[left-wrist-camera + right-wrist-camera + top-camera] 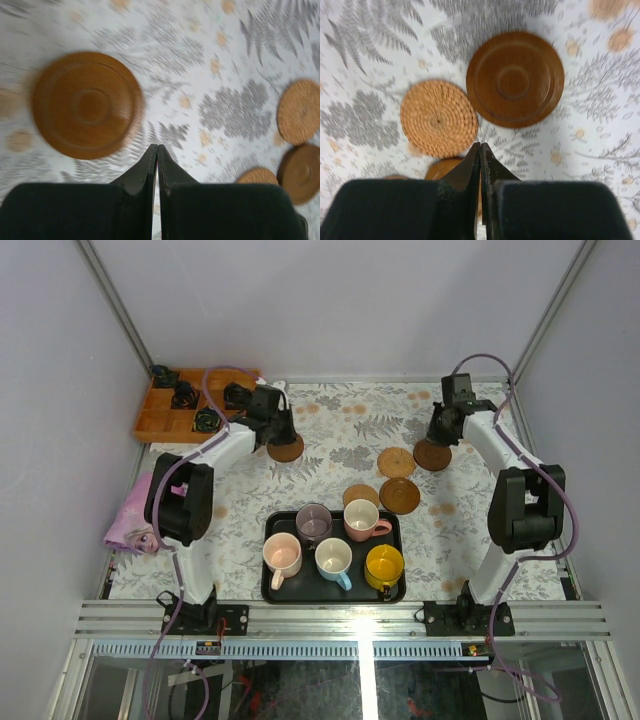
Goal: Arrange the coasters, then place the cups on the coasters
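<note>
Both grippers are shut and empty above the flowered tablecloth. My left gripper (pixel 282 432) (pixel 157 146) hovers beside a dark wooden coaster (pixel 285 448) (pixel 87 105). My right gripper (pixel 438 440) (pixel 480 145) hangs just short of another dark coaster (pixel 432 455) (pixel 515 79) and a tan woven coaster (pixel 396 461) (pixel 438 118). A third dark coaster (pixel 399 495) and a lighter one (pixel 359 494) lie behind the tray. Several cups stand in the black tray (pixel 275 590): mauve (pixel 313 523), salmon-pink (pixel 361 520), peach (pixel 282 555), light blue (pixel 334 560) and yellow (pixel 384 565).
A wooden compartment box (pixel 160 423) with small black objects sits at the back left. A pink cloth (pixel 133 515) lies at the left edge. Grey walls close in the table on three sides.
</note>
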You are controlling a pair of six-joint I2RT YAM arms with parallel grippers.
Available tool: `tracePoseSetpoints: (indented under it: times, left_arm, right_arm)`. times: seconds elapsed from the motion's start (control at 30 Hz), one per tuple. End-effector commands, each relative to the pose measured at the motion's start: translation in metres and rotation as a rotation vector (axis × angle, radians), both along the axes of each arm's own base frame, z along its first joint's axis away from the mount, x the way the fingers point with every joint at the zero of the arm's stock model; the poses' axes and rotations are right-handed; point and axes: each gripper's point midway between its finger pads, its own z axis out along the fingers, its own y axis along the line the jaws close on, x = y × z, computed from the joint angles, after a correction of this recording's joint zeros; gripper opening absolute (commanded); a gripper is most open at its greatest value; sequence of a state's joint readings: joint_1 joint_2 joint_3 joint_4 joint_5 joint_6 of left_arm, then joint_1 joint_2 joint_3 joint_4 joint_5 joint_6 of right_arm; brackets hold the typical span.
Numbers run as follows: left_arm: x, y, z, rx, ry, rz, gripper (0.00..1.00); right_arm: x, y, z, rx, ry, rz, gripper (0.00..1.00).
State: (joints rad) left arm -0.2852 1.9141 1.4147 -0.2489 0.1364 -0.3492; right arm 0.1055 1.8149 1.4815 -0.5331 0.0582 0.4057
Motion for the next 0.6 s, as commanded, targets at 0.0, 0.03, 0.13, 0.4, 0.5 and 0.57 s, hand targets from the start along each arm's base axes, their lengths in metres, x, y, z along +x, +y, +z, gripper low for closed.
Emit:
tracePoseSetpoints:
  times: [0.0,0.03,0.13,0.4,0.5,0.57]
  left_arm:
    - [-0.038,-0.070,0.001,-0.081,0.006,-0.213,0.00]
    - [-0.046,-0.080,0.001,-0.084,0.013,-0.247,0.00]
    - [-0.068,-0.108,-0.002,-0.115,0.040,-0.330,0.00]
    - [-0.112,-0.144,-0.015,-0.197,0.134,-0.456,0.00]
    - [-0.127,-0.150,-0.025,-0.191,0.166,-0.478,0.00]
    - [-0.136,-0.155,-0.029,-0.192,0.181,-0.502,0.00]
  right_arm:
    - [-0.034,0.015,-0.013,0.026,0.060,0.074,0.00]
    - [-0.040,0.017,-0.017,0.034,0.073,0.085,0.00]
    - [-0.056,0.024,-0.027,0.043,0.103,0.112,0.00]
    - [-0.082,0.050,-0.049,0.085,0.171,0.210,0.00]
    - [-0.089,0.059,-0.055,0.100,0.196,0.240,0.00]
    - [-0.093,0.063,-0.059,0.103,0.207,0.254,0.00]
